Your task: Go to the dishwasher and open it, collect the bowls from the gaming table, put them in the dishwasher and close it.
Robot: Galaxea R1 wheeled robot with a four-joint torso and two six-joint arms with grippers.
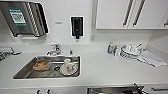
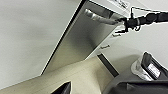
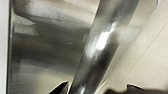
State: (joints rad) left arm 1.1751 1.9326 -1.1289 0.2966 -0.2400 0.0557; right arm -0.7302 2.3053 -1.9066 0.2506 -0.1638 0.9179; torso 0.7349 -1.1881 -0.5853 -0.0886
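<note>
The dishwasher (image 2: 87,37) was seen below the white bench (image 1: 105,67), its brushed steel front closed between white cabinet fronts, with its bar handle (image 3: 100,47) running along the top edge. In the left wrist view the right gripper (image 2: 122,23) was seen at one end of that handle, touching it or just beside it. In the right wrist view the handle was seen very close, passing between the dark tips of the jaws. Whether those jaws were clenched on the bar could not be told. The left jaws were open and empty. On the bench a sink (image 1: 25,71) held a white cup (image 1: 68,65).
</note>
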